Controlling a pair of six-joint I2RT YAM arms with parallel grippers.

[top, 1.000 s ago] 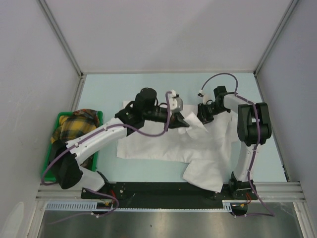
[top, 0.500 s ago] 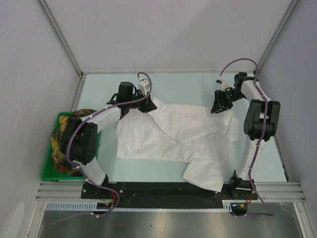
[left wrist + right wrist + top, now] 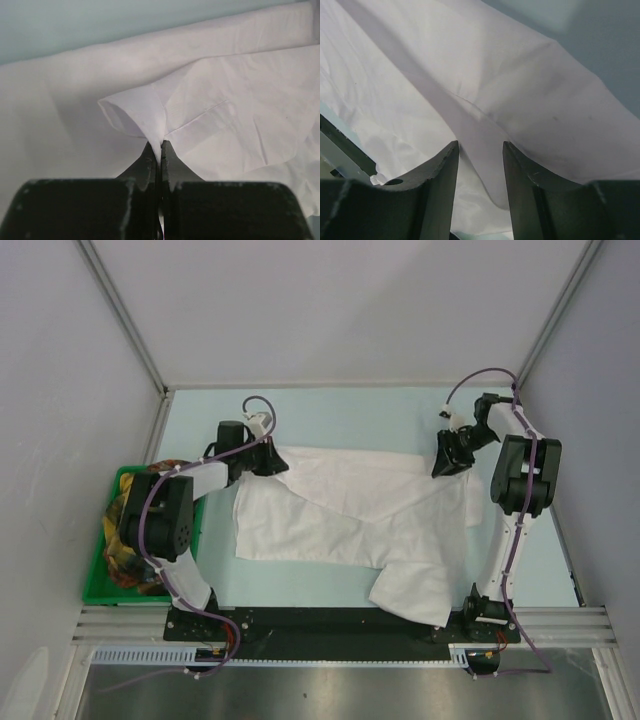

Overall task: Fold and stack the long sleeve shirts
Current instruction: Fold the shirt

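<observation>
One long sleeve shirt [image 3: 350,515] lies spread out on the pale table, white and wrinkled, with a flap hanging towards the near edge. My left gripper [image 3: 268,462] is at the shirt's far left corner. In the left wrist view it [image 3: 160,148] is shut on a pinched fold of the white cloth [image 3: 145,115]. My right gripper [image 3: 448,462] is at the shirt's far right corner. In the right wrist view it [image 3: 480,146] is open, with a fold of the shirt [image 3: 485,100] lying between the fingers, not pinched.
A green bin [image 3: 95,590] stands at the left edge and holds a yellow plaid cloth [image 3: 122,540]. Grey walls close in the back and both sides. The black rail with the arm bases [image 3: 330,625] runs along the near edge.
My left gripper has pulled the cloth from the middle out to the far left, spreading the shirt's top edge. My right gripper has moved right to the far right corner.
</observation>
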